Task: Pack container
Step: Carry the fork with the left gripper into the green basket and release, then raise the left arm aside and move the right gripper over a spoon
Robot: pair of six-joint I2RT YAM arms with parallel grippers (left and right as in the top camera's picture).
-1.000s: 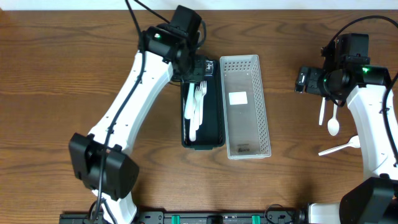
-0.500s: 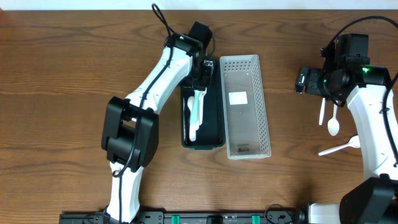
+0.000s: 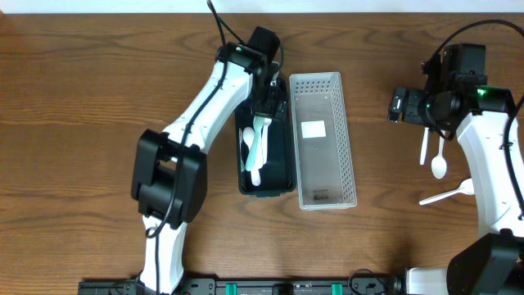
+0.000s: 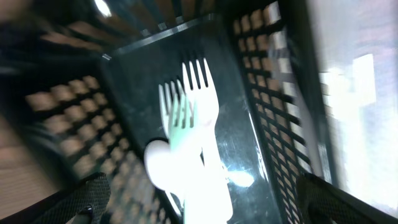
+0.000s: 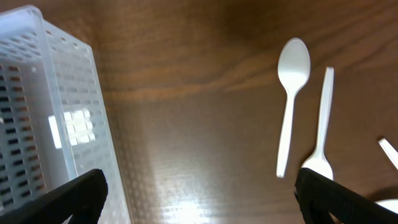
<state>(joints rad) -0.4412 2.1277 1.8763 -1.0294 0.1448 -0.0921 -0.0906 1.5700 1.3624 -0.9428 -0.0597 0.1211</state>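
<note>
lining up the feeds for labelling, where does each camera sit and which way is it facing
Overhead: fixed above the table, facing straight down; left arm and right arm show.
Left wrist: on the left arm, facing down into the black basket at white forks; left fingers at bottom corners.
Right wrist: on the right arm, facing down at the white basket and a loose spoon; right fingers at bottom corners.
Shared: overhead and left wrist both show the forks.
</note>
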